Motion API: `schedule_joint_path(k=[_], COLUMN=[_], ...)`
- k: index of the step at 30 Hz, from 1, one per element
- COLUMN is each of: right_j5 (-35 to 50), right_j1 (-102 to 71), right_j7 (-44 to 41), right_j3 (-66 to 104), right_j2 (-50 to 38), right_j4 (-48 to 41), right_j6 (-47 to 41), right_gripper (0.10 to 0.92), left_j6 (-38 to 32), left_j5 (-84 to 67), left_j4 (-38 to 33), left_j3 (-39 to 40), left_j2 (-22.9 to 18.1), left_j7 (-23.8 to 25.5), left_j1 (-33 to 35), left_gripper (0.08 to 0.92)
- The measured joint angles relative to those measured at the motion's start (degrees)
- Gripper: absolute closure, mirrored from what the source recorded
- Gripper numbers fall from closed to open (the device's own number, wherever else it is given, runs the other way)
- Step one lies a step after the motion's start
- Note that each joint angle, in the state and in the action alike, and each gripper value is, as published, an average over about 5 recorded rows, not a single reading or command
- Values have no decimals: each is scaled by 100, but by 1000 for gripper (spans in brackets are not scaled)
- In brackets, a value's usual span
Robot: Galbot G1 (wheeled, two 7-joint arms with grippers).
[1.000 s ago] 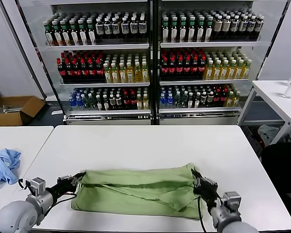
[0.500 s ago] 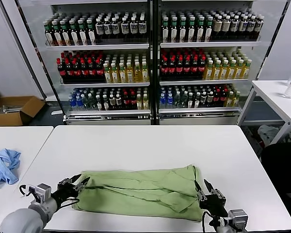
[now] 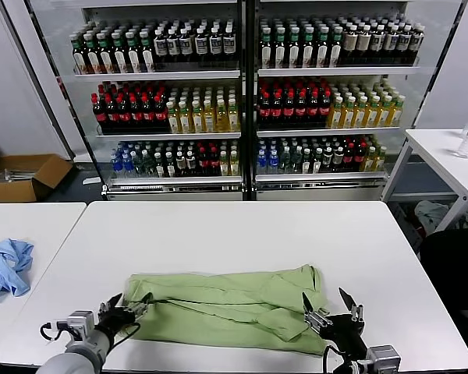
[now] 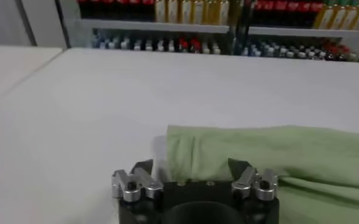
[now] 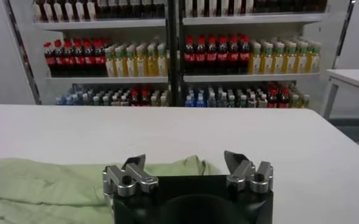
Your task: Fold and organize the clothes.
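- White table: we keep the bare far half free as room for the next fold.
- Polo shirt: a long folded band lying along the table's near edge; we judge the next grip belongs at its left end.
- Right gripper: jaws spread, empty, at the shirt's right end.
- Left gripper: jaws apart, holding nothing, at the left end.
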Motion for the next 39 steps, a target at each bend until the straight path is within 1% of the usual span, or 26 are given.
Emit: schedule_joint_path(k=[5,12,16,20,23,28,32,36,39], right_j5=[-39,-96,-112,-127,-131,-124,-121,-123,-133], right_j1=[8,21,22,41,80,151,221,245,263], right_j7=[-1,-2,12,39,64,89,102,108,110], right_j3=[28,22,60,90,120,185,217,243,243], right_j2=[31,76,60,48,29,-25,-73,-84,-75], right_j4=[18,-53,-74,-98,-129,-135,-155,-164,-164], right_j6=[8,2,-2,0,2,-12,-41,-54,-65], right_gripper=[203,203,203,203,203,203,203,203,203], left_j6=[-56,-69,32,168,224,281,331,356,361], left_j5=[-151,-140,250,867,1410,2208,2431,2160,1723], left_j4=[27,78,15,-111,-216,-358,-616,-1052,-1334], left_j3=[59,160,150,25,-230,-924,-1301,-1235,-850], left_j2=[-119,-280,-348,-334,-260,-63,23,-18,-111], left_j7=[-160,-189,-123,-119,-109,-35,-22,1,123], left_j1=[-17,-72,-27,36,80,149,207,235,243], left_gripper=[467,667,788,887,911,911,911,911,911])
